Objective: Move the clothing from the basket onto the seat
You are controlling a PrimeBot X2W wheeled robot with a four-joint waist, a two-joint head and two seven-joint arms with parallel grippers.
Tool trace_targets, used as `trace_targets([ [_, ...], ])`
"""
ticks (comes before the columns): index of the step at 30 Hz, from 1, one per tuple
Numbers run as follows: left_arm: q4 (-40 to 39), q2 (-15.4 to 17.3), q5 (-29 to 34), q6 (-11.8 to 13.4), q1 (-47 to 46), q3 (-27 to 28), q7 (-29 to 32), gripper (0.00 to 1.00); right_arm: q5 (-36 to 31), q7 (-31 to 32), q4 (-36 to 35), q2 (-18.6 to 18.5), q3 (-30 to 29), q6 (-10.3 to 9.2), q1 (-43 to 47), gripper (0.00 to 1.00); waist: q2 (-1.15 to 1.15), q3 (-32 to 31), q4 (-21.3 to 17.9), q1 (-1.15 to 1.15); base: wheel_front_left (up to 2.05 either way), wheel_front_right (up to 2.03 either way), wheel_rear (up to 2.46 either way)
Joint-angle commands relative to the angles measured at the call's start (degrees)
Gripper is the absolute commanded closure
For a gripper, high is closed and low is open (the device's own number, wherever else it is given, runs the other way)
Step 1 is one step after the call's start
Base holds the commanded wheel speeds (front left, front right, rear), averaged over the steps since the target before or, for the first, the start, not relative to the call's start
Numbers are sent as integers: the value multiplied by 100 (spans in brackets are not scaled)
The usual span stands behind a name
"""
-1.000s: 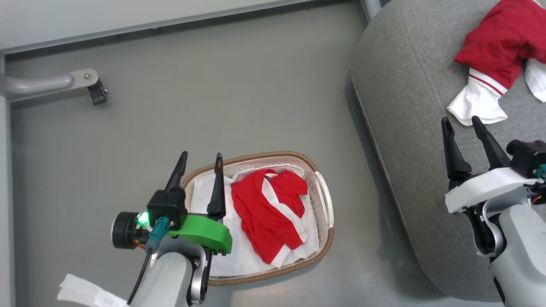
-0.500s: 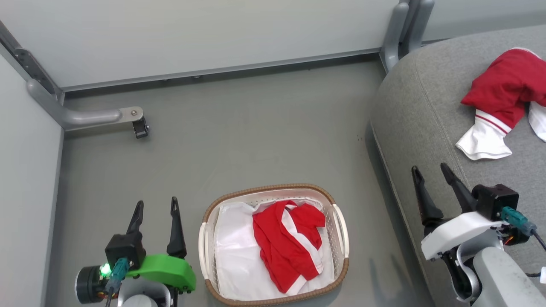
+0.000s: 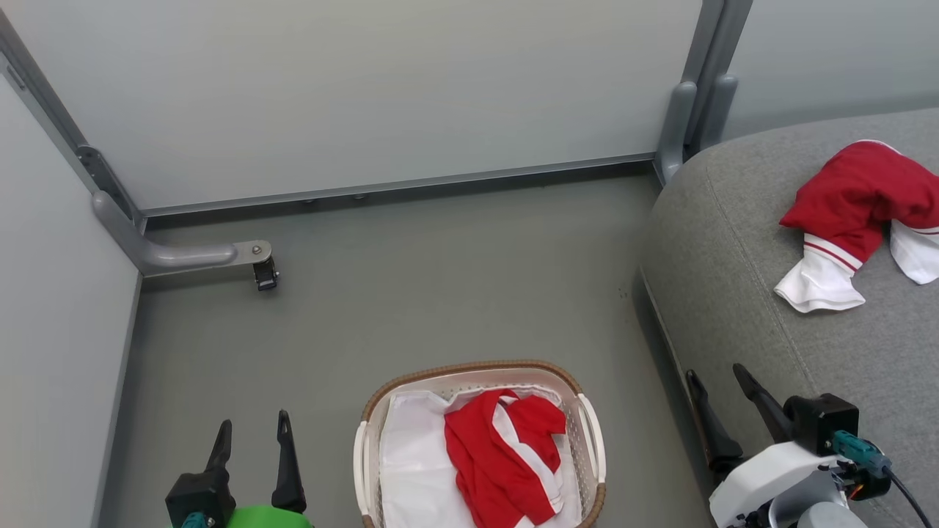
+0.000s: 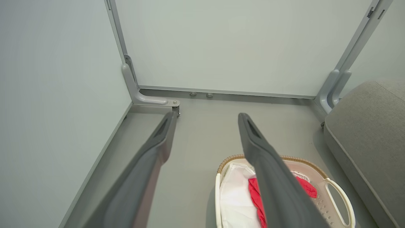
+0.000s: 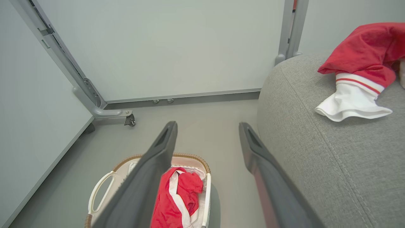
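Clothing [image 3: 499, 462] lies in two places. From the head camera, one red-and-white piece sits crumpled in the basket [image 3: 469, 368], on the right half of a white liner [image 3: 407, 477] that covers the basket's bottom. Right of the basket, across a strip of grey floor [image 3: 440, 293], rises the seat [image 3: 733, 257]. A second garment [image 3: 855, 194] lies on top of it, well apart from the basket, with a white, red-striped cuff turned toward the robot.

The left gripper [image 3: 254, 419] hangs left of the basket over the floor, fingers parted and holding nothing. The right gripper [image 3: 714, 370] stands right of the basket at the seat's rounded edge, also spread wide and empty. Beyond the basket a pale wall [image 3: 367, 95] closes the space. Far left of the basket a grey bracket [image 3: 191, 257] with a small caster [image 3: 265, 275] juts out from the corner. A post [image 3: 697, 103] stands beyond and right of the basket, by the seat.

In the left wrist view the fingers spread wide with floor between them. The right one crosses the basket in the picture and hides part of the red piece. The seat's side shows right of the basket, and the caster sits beyond it to the left.

In the right wrist view the fingers stand apart, gripping nothing. The left one cuts across the liner, and the red piece shows beside it inside the basket. Right of the basket the seat's flank rises, with the second garment on top.
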Motion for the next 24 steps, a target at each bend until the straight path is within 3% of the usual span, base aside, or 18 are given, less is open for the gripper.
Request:
trace_targets([
  [1, -12, 22, -24, 3, 114, 9, 3, 0, -14, -9, -8, -6, -16, -6, 107, 0, 0, -17, 13, 0, 0, 0, 0],
  [8, 25, 22, -96, -44, 186, -119, 3, 0, 28, -9, -16, -33, -20, -7, 134, 0, 0, 37, 15, 0, 0, 0, 0],
  [11, 200, 21, -241, -173, 56, -353, 2, 0, 45, -9, -149, -54, -15, -7, -77, 0, 0, 215, -60, 0, 0, 0, 0],
  [24, 764, 24, -647, 71, -1251, -1492, 1, 0, 326, -9, -987, -67, -51, -6, -1065, 0, 0, 1744, -731, 0, 0, 0, 0],
])
